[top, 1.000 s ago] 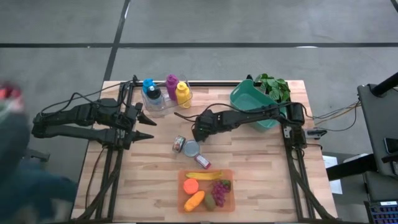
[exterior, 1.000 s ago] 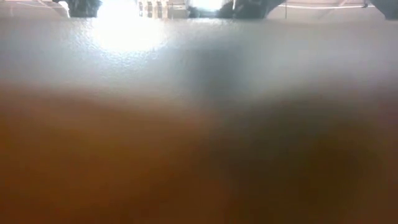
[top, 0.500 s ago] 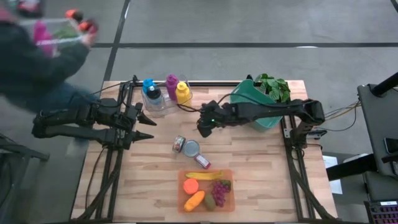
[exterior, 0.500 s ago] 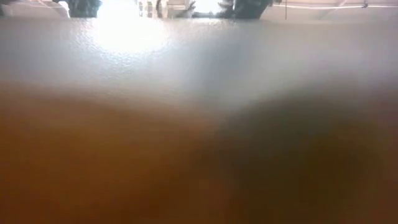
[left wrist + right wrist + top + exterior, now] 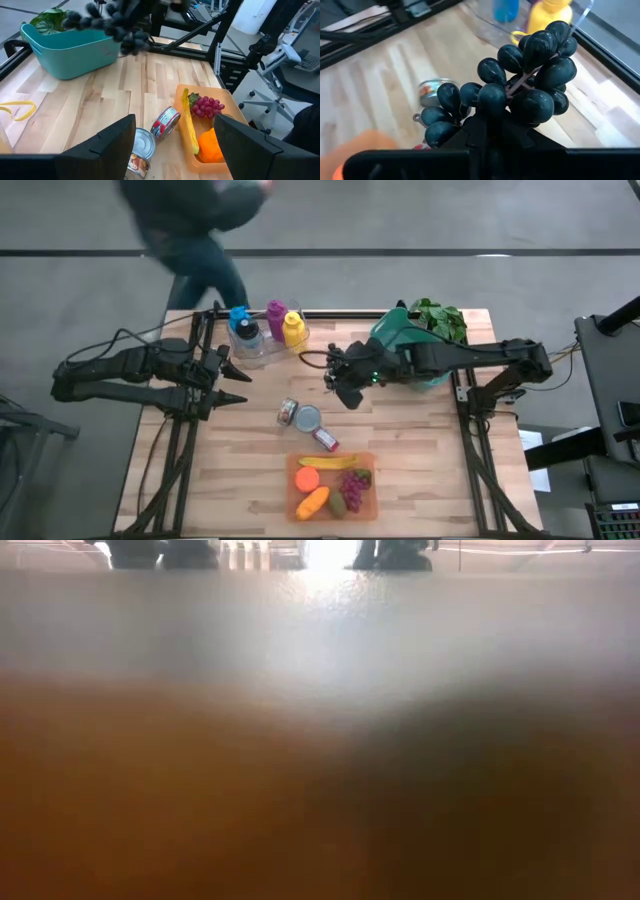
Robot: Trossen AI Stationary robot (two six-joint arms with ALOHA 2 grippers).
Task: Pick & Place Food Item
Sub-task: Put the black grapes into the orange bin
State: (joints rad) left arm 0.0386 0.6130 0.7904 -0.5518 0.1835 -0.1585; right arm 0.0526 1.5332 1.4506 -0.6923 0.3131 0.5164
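Holding black grapes [image 5: 520,95] pinched in the right gripper [image 5: 348,392], you have the teal bin [image 5: 400,340] just right; left gripper [image 5: 232,383] waits spread.

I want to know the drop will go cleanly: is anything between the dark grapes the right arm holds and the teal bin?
Nothing visible. The right tool, shut on the bunch of dark plastic grapes, hangs beside the teal plastic bin, with only bare wooden table below them.

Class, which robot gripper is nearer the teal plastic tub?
Right. The right gripper, shut on dark grapes, hovers beside the teal plastic tub; the left gripper waits across the table.
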